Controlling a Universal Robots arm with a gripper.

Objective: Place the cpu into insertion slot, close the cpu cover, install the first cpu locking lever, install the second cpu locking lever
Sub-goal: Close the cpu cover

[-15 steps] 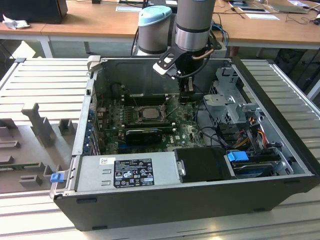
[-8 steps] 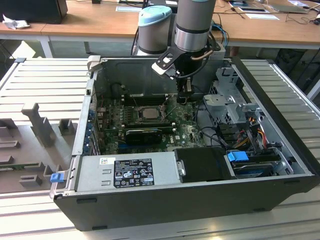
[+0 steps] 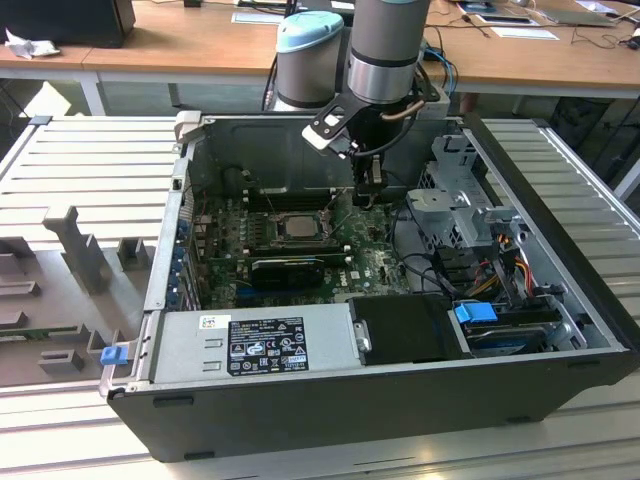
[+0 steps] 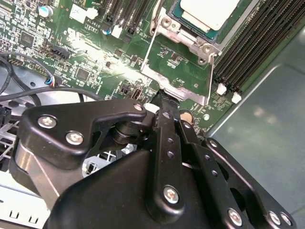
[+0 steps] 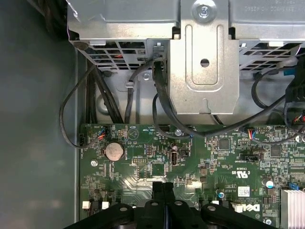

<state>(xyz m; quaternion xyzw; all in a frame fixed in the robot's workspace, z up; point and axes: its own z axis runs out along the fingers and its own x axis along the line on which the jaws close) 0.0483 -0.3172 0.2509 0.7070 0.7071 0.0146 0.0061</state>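
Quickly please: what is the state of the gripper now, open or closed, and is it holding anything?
Gripper: closed, fingers pressed together, nothing seen between them; the tips are close to the edge of the cpu cover.

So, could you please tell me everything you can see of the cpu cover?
The cpu cover is a thin, silvery metal frame with a square window through which the green board shows. In the second wrist view it is swung open off the insertion slot, hinged at that slot's edge, leaving the cpu uncovered. The shut tool sits at its free edge.
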